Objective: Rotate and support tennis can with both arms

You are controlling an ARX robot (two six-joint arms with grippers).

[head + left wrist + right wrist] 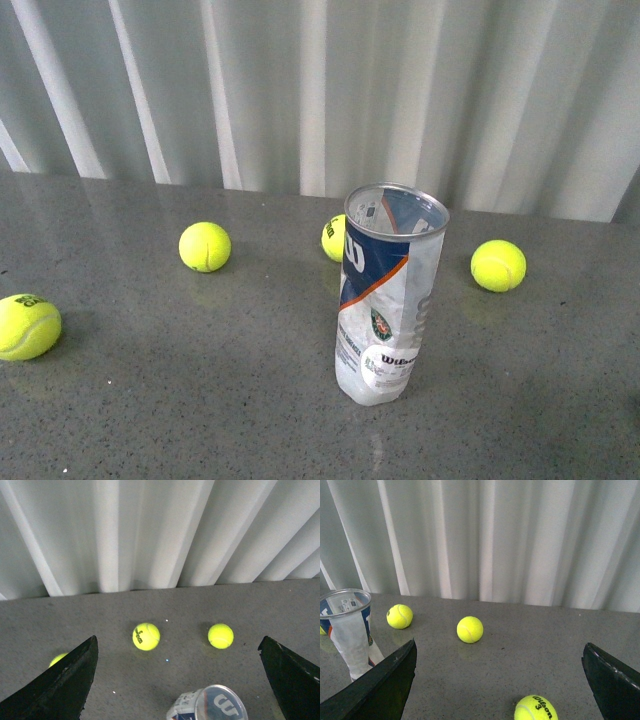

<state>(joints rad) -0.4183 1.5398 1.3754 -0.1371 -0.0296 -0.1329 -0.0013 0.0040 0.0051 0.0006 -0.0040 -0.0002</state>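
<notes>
Speckled grey tabletop [150, 400] with a can and balls

A clear, dented plastic tennis can [388, 300] stands upright; five yellow-green tennis balls [205, 246] lie scattered around it.

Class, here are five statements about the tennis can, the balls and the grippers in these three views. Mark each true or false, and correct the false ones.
1. The tennis can stands upright on the table. True.
2. The can's top is closed with a lid. False: the metal-rimmed top is open and you can see inside.
3. Four tennis balls show in the front view. True: one at far left, one left of the can, one partly behind it, one to its right.
4. The left gripper is clamped on the can. False: its fingers are spread wide, touching nothing.
5. The right gripper holds a ball. False: it is open and empty.
</notes>
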